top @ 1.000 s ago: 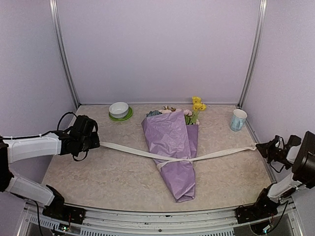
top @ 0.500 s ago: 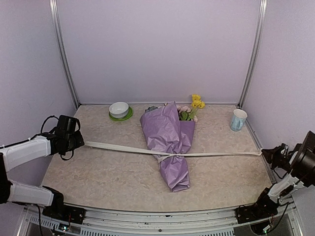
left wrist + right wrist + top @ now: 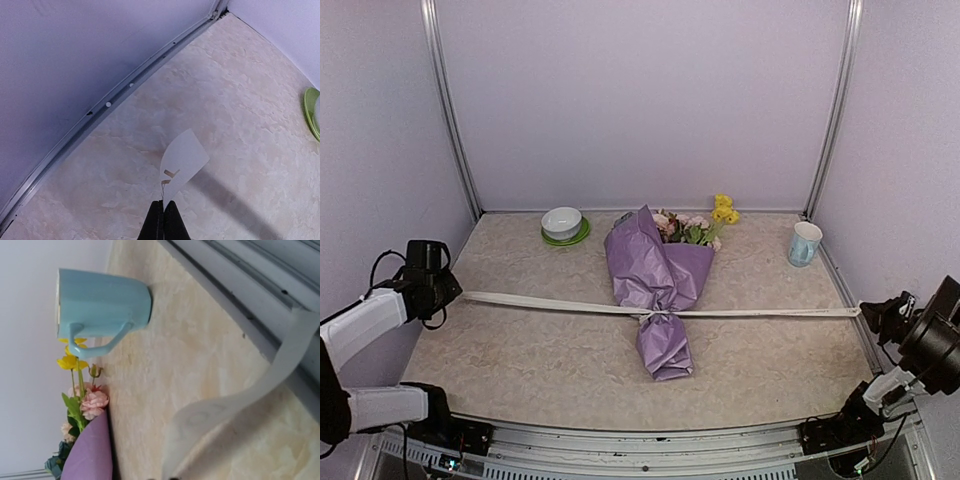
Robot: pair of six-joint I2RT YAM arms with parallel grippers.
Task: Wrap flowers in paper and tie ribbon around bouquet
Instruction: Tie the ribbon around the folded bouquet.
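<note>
Ribbon point(image 3: 550, 303) runs straight across the table point(image 3: 520, 350), left edge to right edge. The left gripper point(image 3: 456, 292) pinches its left end tight. In the middle lies the bouquet point(image 3: 655, 285), tied in it, flowers point(image 3: 695, 228) toward the far edge, thin tip toward the near edge. The right gripper point(image 3: 875, 314) pinches the right end.

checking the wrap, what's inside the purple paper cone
Pink and yellow flowers stick out above the wide end of the paper. Their lower stems are covered by the wrap and cannot be seen.
</note>
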